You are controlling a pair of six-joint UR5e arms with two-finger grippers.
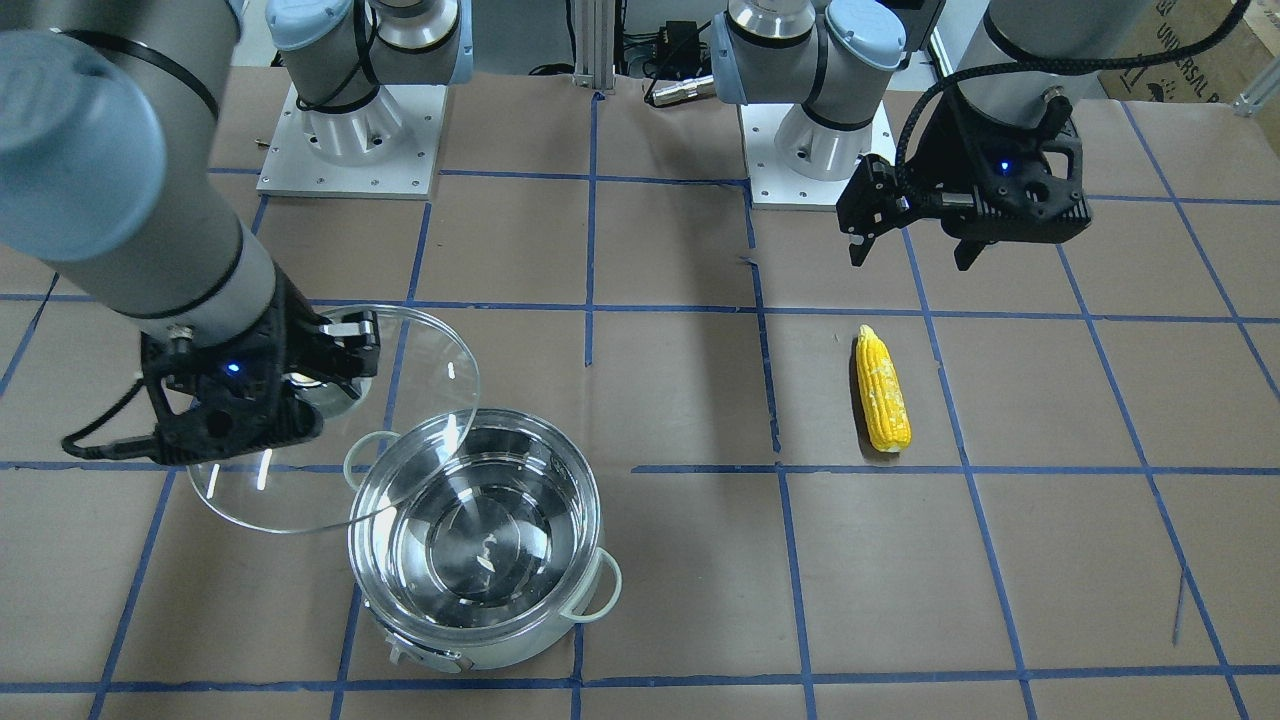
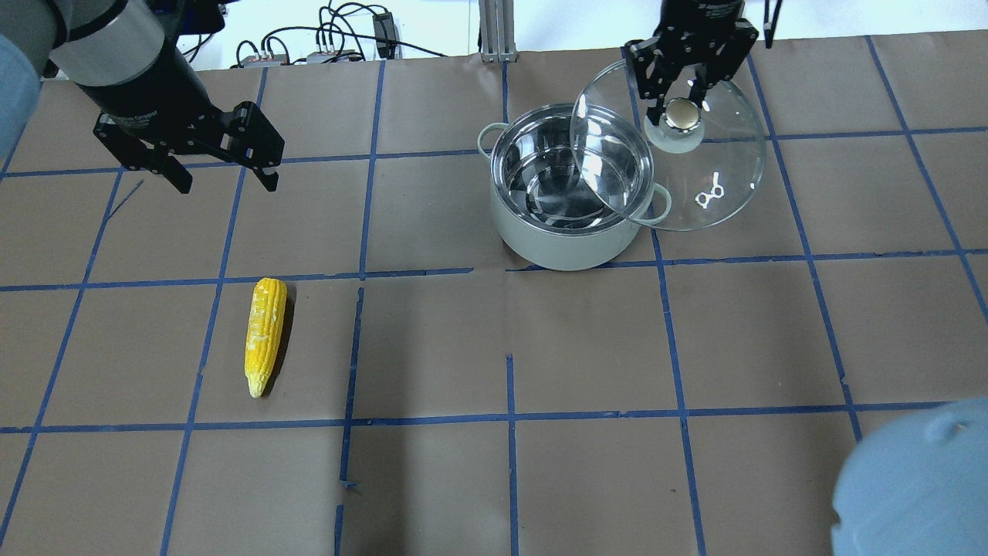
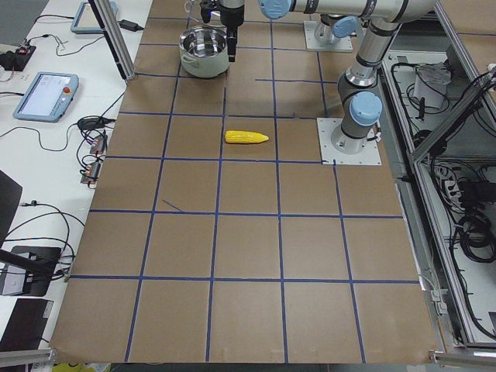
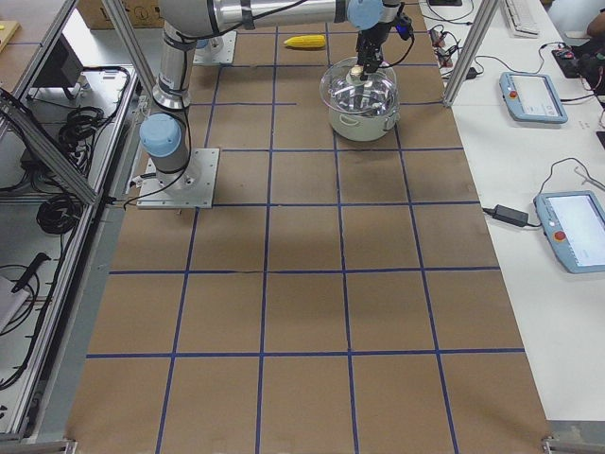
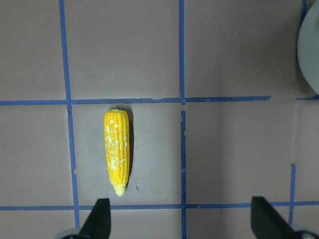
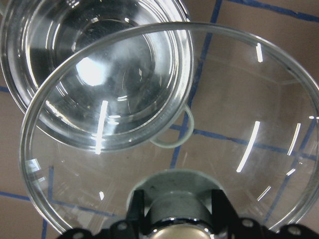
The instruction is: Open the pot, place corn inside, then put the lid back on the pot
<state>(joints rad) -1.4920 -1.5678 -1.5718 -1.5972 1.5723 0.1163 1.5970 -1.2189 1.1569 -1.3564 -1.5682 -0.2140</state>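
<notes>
Right gripper [image 2: 683, 116] clamping the lid [image 2: 698, 181] knob, wrist view showing fingers [image 6: 135, 211] pinching it; overhead showing lid overlapping the open pot [image 2: 567, 239] rim. Left gripper [image 2: 228, 184] hovering, jaws apart; corn [image 2: 265, 333] lying flat, well apart from pot

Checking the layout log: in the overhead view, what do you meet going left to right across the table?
Corn → pot → right gripper. Left out: the left gripper, which overlaps the corn's span, and the lid, which overlaps the pot.
</notes>
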